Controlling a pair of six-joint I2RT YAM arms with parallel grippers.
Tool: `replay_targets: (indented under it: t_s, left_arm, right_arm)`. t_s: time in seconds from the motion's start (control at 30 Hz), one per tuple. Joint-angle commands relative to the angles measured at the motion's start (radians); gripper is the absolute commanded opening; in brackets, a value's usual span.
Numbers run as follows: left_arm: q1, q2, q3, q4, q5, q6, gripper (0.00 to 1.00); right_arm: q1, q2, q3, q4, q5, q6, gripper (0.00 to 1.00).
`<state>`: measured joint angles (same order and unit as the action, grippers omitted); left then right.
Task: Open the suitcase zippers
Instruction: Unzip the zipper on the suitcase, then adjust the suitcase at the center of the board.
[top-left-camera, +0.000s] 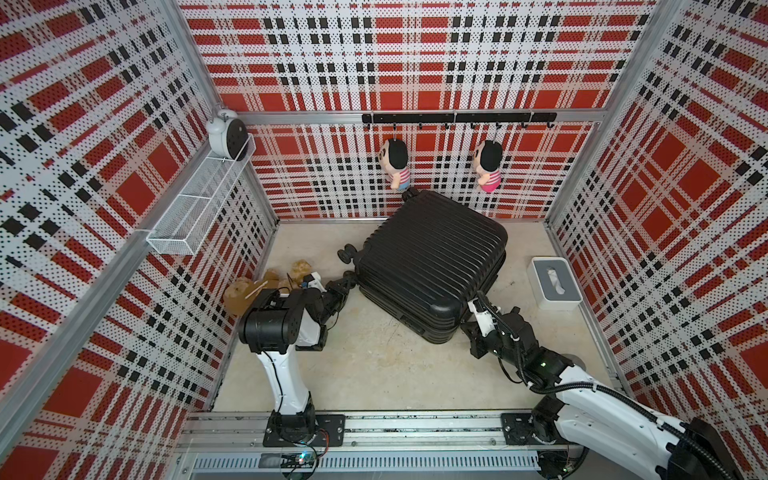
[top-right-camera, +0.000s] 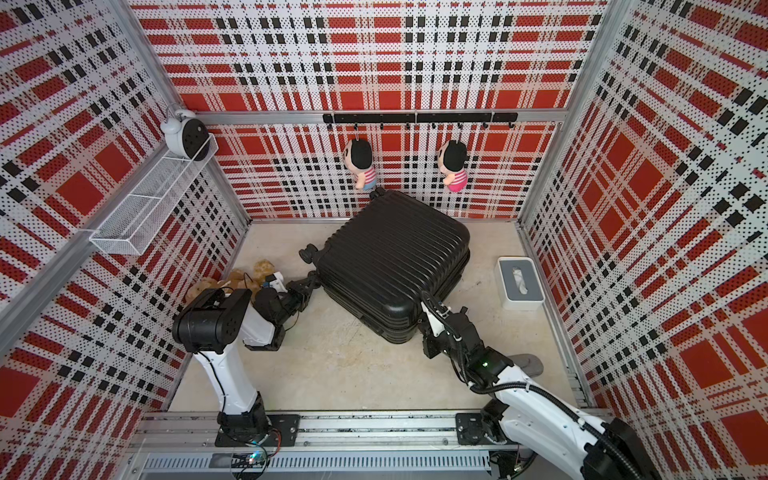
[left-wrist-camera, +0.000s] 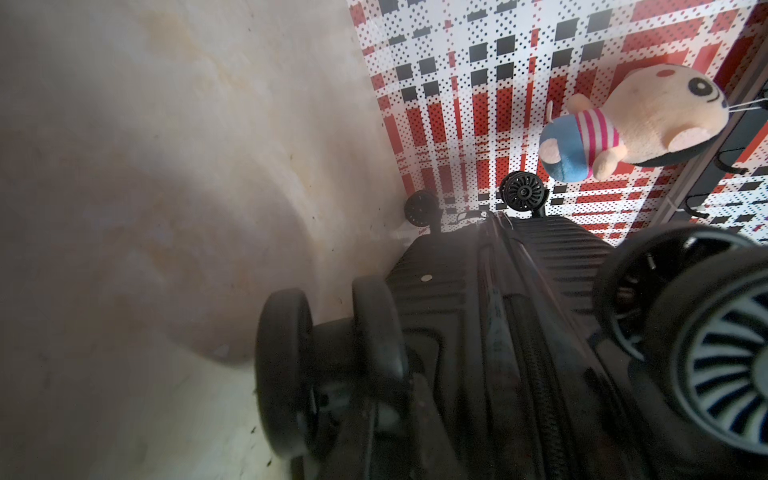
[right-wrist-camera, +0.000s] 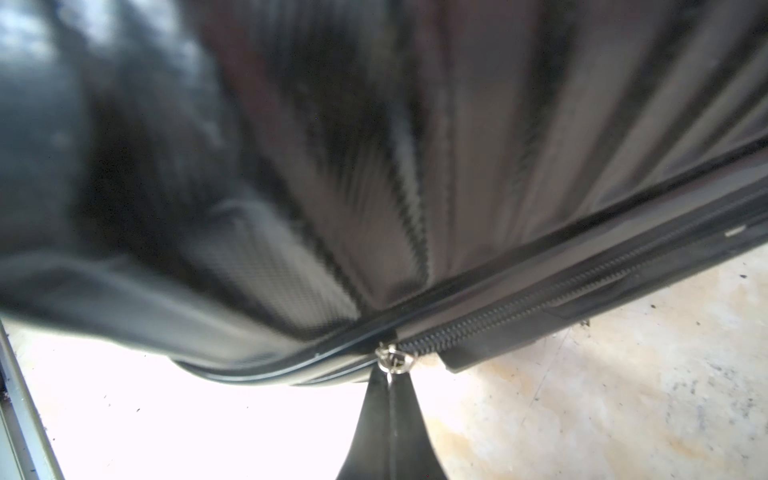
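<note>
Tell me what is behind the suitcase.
Behind the suitcase is the plaid back wall, where a blue-shorts plush doll and a pink-shorts plush doll hang from a black hook rail. Anything low down directly behind it is hidden.

The suitcase (top-left-camera: 432, 249) is ribbed, faintly glossy black plastic; its zipper pull (right-wrist-camera: 392, 359) shiny metal; the floor (top-left-camera: 374, 365) matt and blotchy.

The left arm bends sharply at the elbow, forearm low, the left gripper (top-left-camera: 343, 286) reaching out, its jaw gap hidden. The right arm stretches low, the right gripper (right-wrist-camera: 390, 392) pinched together on the zipper pull (right-wrist-camera: 391, 360)
</note>
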<state>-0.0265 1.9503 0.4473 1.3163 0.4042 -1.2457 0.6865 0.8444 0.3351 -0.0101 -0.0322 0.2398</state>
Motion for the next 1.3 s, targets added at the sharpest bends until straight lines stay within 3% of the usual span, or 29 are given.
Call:
replay_targets:
  t_s: [0.0,0.27,0.53,0.93,1.27]
  left_arm:
    - [-0.039,0.027,-0.008,-0.027,0.105,0.005,0.00]
    - [-0.040,0.030,-0.013,-0.026,0.110,0.010,0.00]
    - [-0.039,0.014,-0.029,-0.026,0.114,0.016,0.00]
    - [-0.052,-0.039,-0.109,-0.029,0.117,0.036,0.00]
    - [-0.096,-0.076,-0.179,-0.029,0.096,0.049,0.00]
  right_arm:
    - [0.094,0.031,0.056,0.076,-0.048,-0.023,0.00]
    - [0.189,0.140,0.103,0.118,0.014,-0.028,0.00]
    - [0.197,0.173,0.127,0.108,0.103,0.010,0.00]
    - [0.194,0.082,0.097,0.033,0.228,0.055,0.00]
    - [0.121,-0.001,0.059,-0.003,0.228,0.103,0.00]
